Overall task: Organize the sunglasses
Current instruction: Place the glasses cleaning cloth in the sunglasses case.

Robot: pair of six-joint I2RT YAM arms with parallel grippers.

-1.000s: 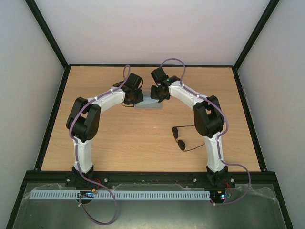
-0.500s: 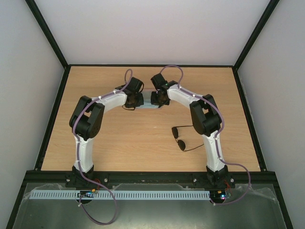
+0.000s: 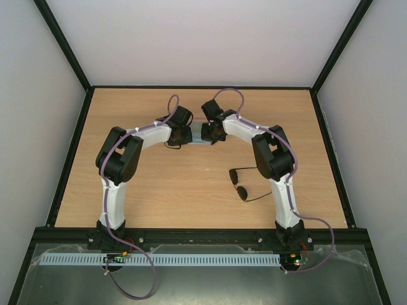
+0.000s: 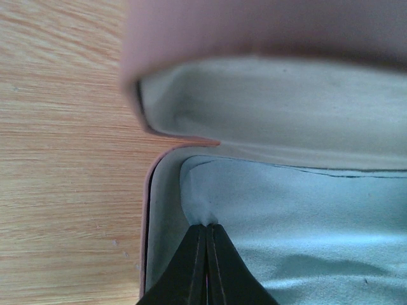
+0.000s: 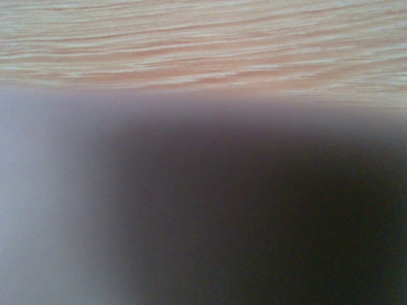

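Where the arms meet: over the far middle of the light wooden table [image 3: 159, 190], the white-and-black left arm [image 3: 117, 162] and right arm [image 3: 273, 159] bend inward, bringing the left gripper [image 4: 206, 234] and the right gripper [image 3: 213, 131] face to face, just apart.
Left gripper: its black fingers are pressed together, the tips clamped on a puckered corner of the light blue square cloth [image 4: 305, 216], as the left wrist camera shows.
Case: the pink oblong rounded case [image 4: 147, 210] lies open on the table near the middle of the far edge, its lid [image 4: 254, 25] raised behind the base and a pale lining showing inside.
Cloth: it lies in the base of the case, spread across the floor, with the gripped corner near the case's left end.
Right gripper: its jaws are closed. The right wrist camera gives only a grey and dark blur beneath a strip of wood grain, so what the fingers touch cannot be told. From above, it sits at the right end of the case.
Sunglasses: the small pair of sunglasses with thin dark wire frame and two dark rounded lenses [image 3: 241, 192] lies on the right half of the table, closer to the near edge than the case, just beside the right arm and well apart from both grippers. Its long thin temple arms are spread open.
Cables: a purple cable [image 3: 230, 90] loops along each arm.
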